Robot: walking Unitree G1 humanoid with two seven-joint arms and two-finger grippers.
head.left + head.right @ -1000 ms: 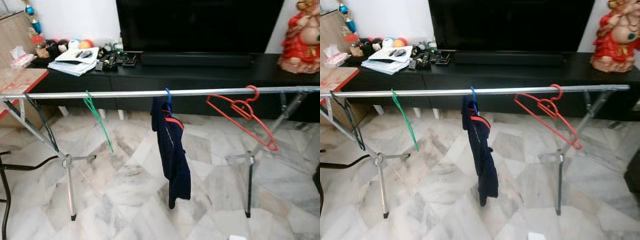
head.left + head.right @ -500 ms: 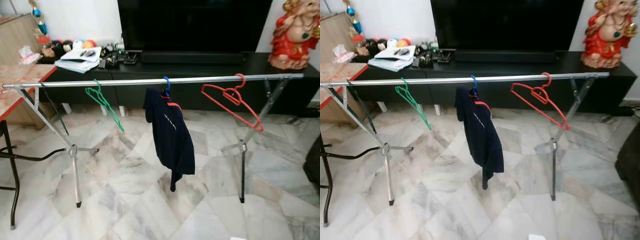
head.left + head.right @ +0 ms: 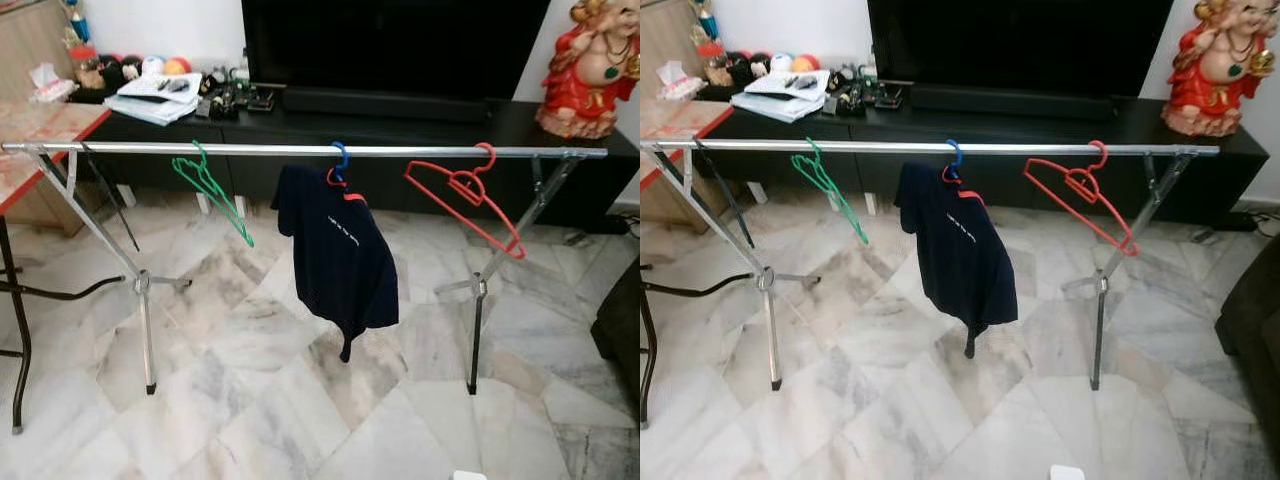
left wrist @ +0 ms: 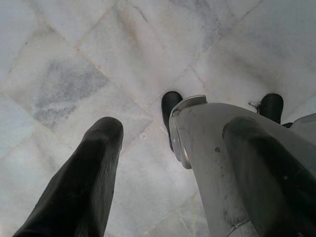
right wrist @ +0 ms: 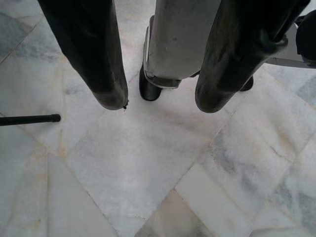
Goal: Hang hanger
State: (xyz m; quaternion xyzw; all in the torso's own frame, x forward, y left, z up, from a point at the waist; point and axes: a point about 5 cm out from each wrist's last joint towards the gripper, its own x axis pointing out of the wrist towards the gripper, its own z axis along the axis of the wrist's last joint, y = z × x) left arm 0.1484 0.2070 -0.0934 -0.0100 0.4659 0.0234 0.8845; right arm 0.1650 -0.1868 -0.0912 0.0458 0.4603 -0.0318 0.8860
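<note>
This is a home living room, shown by the marble tile floor [image 3: 250, 400], the large dark television [image 3: 390, 45] on a long black media cabinet [image 3: 400, 135], a red figurine [image 3: 588, 65] on it, and a metal clothes rack [image 3: 300, 150] holding hangers and a navy shirt [image 3: 340, 255].
</note>
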